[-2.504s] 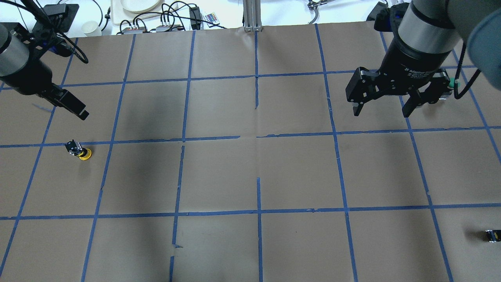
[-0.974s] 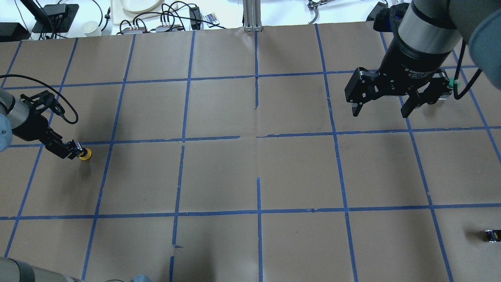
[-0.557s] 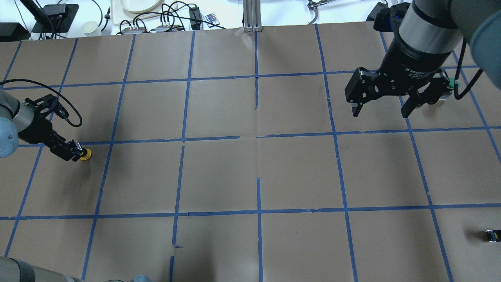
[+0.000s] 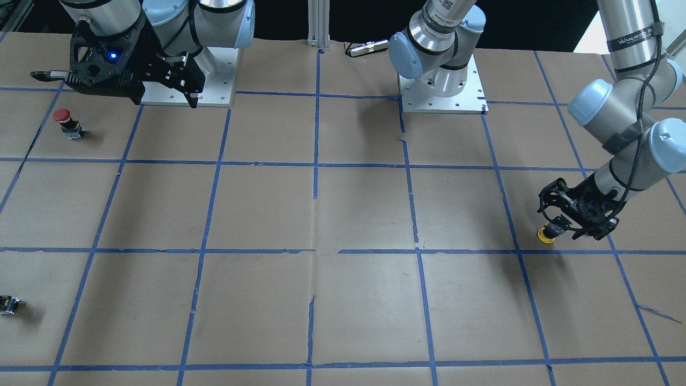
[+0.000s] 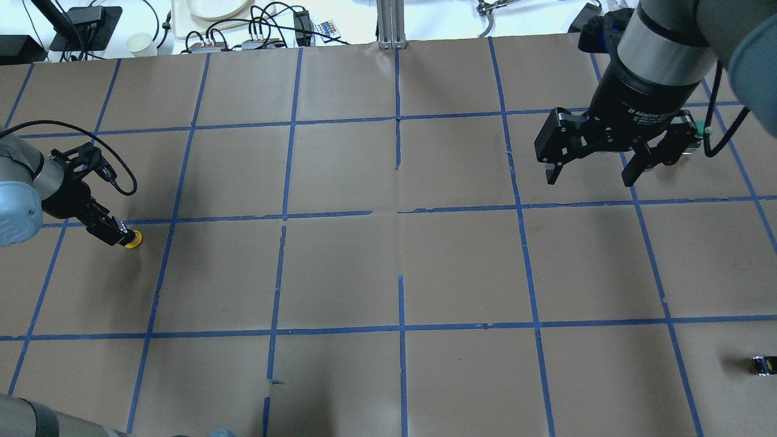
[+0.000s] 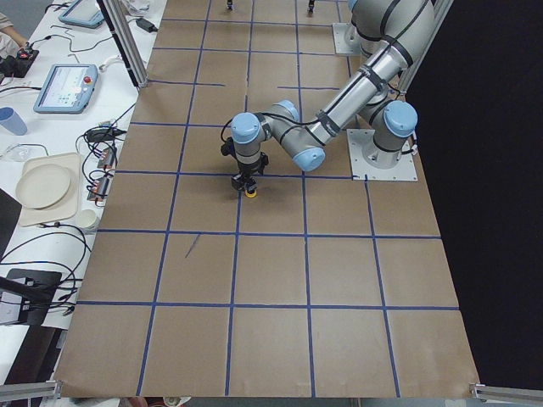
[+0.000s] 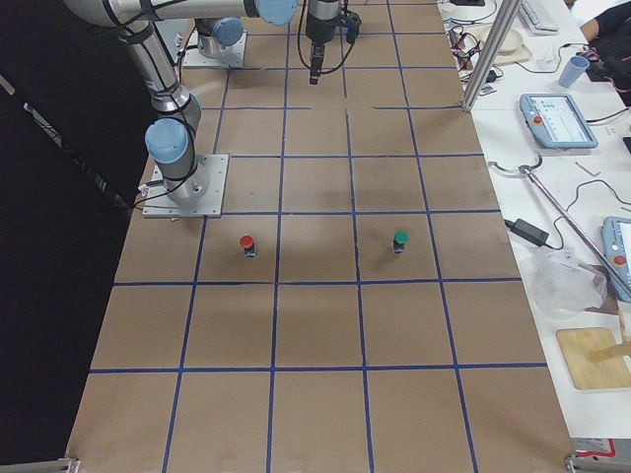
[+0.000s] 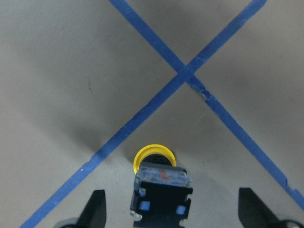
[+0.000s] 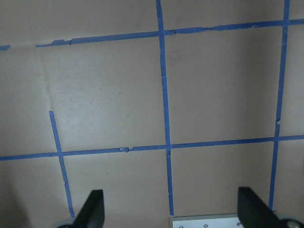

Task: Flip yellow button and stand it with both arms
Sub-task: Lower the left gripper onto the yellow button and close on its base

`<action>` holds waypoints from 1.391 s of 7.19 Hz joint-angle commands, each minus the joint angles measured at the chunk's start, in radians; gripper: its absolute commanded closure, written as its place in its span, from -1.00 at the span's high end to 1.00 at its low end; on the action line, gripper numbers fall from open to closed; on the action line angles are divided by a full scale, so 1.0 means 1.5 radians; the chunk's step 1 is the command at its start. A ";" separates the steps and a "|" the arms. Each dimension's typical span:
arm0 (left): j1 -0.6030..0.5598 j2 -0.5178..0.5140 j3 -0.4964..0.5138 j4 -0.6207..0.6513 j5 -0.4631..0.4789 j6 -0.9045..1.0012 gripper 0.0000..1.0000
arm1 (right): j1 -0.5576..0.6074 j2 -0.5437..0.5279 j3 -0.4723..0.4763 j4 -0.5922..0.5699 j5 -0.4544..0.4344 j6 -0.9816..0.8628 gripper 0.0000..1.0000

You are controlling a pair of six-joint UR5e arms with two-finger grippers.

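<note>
The yellow button (image 5: 132, 240) rests on the brown paper at the table's left side, yellow cap on the paper and black body pointing up toward my left gripper (image 5: 116, 233). In the left wrist view the button (image 8: 153, 156) sits between the two open fingers (image 8: 97, 205), which are wide apart and do not touch it. The front view shows the same gripper (image 4: 557, 228) low over the button (image 4: 545, 236). My right gripper (image 5: 592, 176) is open and empty, high over the back right of the table.
A red-capped button (image 4: 63, 115) stands near the right arm's base. A green-capped button (image 7: 400, 239) stands a square away from it. Cables and plates lie beyond the table's far edge.
My left arm has come down from the back left to the yellow button and now straddles it, shifting slightly in the last second. The button and my right arm have barely moved.
</note>
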State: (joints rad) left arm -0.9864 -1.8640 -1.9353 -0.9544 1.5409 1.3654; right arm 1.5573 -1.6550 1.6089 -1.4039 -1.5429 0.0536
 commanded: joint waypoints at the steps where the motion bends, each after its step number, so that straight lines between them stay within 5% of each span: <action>1: -0.007 -0.004 -0.001 0.009 0.003 0.003 0.87 | 0.001 0.000 -0.001 -0.002 0.002 0.001 1.00; 10: -0.003 -0.006 -0.002 0.036 0.031 0.060 0.87 | 0.001 0.001 0.001 0.000 0.000 0.006 1.00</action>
State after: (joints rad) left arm -0.9915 -1.8718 -1.9389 -0.9004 1.5732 1.4520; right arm 1.5585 -1.6543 1.6096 -1.4050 -1.5419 0.0627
